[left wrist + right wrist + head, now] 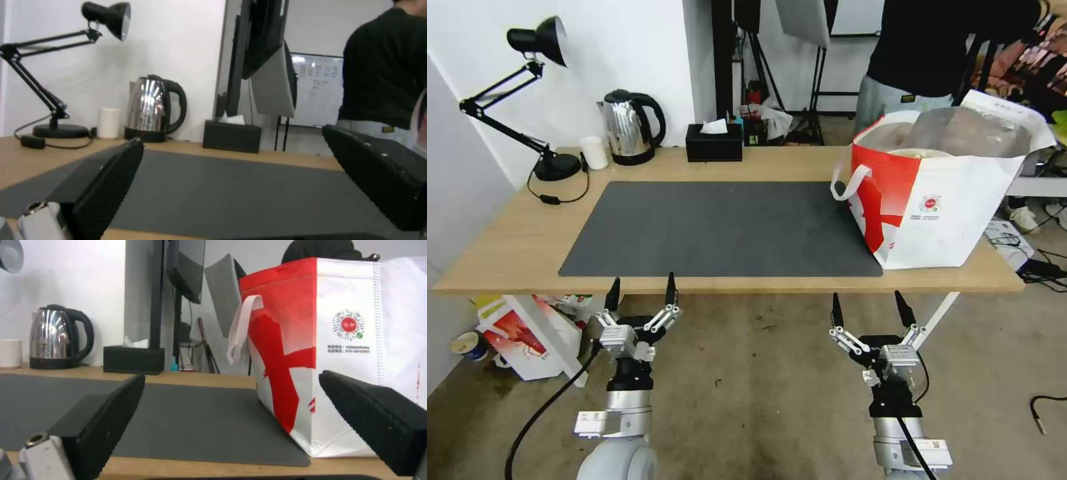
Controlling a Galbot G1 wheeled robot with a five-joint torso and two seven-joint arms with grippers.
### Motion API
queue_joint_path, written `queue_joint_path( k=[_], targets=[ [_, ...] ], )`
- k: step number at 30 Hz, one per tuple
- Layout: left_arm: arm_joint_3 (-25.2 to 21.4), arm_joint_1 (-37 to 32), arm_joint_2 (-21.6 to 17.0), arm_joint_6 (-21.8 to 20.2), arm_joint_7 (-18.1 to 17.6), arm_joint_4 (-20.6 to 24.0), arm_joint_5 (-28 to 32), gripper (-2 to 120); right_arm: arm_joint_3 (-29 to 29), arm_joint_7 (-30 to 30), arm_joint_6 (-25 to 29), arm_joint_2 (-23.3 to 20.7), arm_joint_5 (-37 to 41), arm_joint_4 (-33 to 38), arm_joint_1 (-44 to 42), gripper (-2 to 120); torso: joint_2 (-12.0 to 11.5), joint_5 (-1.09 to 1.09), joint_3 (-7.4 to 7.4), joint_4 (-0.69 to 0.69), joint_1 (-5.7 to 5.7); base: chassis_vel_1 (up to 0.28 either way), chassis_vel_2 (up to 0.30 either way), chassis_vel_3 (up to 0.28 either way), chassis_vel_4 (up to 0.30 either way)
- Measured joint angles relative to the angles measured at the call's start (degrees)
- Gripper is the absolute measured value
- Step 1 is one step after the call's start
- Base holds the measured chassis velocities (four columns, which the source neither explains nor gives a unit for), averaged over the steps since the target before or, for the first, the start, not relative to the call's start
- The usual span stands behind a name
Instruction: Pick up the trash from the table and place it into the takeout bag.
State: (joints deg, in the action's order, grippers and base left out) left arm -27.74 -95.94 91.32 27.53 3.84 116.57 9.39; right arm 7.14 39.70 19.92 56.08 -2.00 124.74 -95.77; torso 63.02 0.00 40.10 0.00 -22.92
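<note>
The takeout bag (954,220), white and red with a foil lining, stands open at the right end of the table (507,247), partly on the dark grey mat (720,227). Inside its top a pale round bowl rim (917,153) of the trash shows; the rest of the bag's contents are hidden. My left gripper (642,283) and right gripper (867,300) hang open and empty just in front of the table's front edge. The right wrist view has the open right gripper (232,376) facing the takeout bag (356,356). The open left gripper (233,136) faces the mat (222,190).
Along the back edge stand a black desk lamp (550,160), a small white cup (594,152), a steel kettle (630,127) and a black tissue box (714,142). A person (927,60) stands behind the bag. A red-printed white box (520,333) sits on the floor under the left end.
</note>
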Motion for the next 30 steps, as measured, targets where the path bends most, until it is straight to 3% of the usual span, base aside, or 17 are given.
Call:
queue_joint_path(
  k=[30],
  targets=[
    [0.18,-0.23,-0.06,0.96,0.86,-3.06,-2.11,100,0.0,0.0,0.0,0.0,0.0,0.0,0.0,100,0.0,0.0,0.0,0.0,0.0,0.0,0.0,0.0,0.0]
  ],
)
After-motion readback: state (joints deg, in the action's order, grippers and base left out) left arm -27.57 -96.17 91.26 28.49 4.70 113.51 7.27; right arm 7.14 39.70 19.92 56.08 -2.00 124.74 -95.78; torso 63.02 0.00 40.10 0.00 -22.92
